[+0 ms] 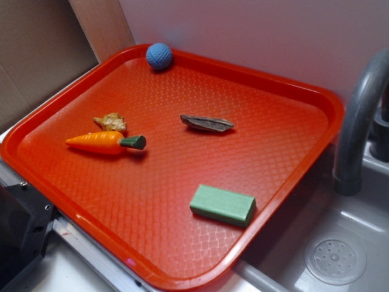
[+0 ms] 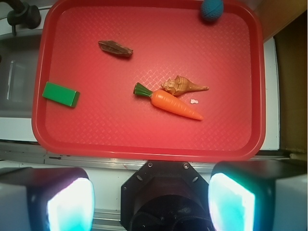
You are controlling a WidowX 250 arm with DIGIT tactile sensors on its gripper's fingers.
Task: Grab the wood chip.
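The wood chip (image 1: 207,123) (image 2: 115,48) lies flat on the red tray (image 1: 182,201) (image 2: 144,134), near the tray's middle, lengthwise across the exterior view. It is a thin brown-grey sliver with pointed ends. Nothing touches it.

Well apart from it, toward the tray's left side in the exterior view, lies the toy carrot (image 1: 106,142) (image 2: 171,103), orange with a green stem end. Just beside the carrot sits a small tan, wrinkly piece (image 1: 111,122) (image 2: 183,86); the two appear to touch or nearly touch. In the wrist view a tiny white speck (image 2: 194,101) lies close by the carrot.

A green rectangular block (image 1: 222,205) (image 2: 60,94) rests flat near the tray's edge on the sink side, apart from the chip. A blue ball (image 1: 159,56) (image 2: 211,9) sits against the rim at the far corner of the tray.

The tray overhangs a grey sink (image 1: 328,243), with a grey faucet (image 1: 358,115) standing beside it.

The pincer (image 2: 151,202) appears at the bottom of the wrist view, outside the tray's near edge and well apart from the chip. Its two fingers (image 2: 70,204) stand spread wide, with nothing between them: released and empty.
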